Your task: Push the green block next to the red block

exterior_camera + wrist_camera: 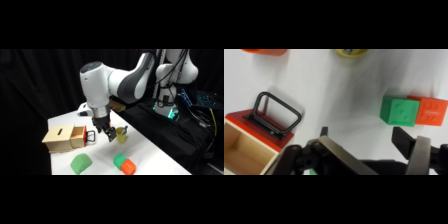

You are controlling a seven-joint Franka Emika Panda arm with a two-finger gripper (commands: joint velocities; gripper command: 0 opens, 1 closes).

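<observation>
Side view dim, black backdrop, soft blur throughout; wrist view brighter — table [339, 95] evenly lit, faint shadows, near linkage defocused

Bare table [339, 95] lies open between the drawer handle [276, 112] and the touching green block [399, 111] and red block [431, 111].

No words, numbers or signs can be read on anything in these pictures. The blocks, the box and the arm show no legible writing.

Side view looks down across the table [150, 155] from afar; wrist view hangs close above it.
</observation>
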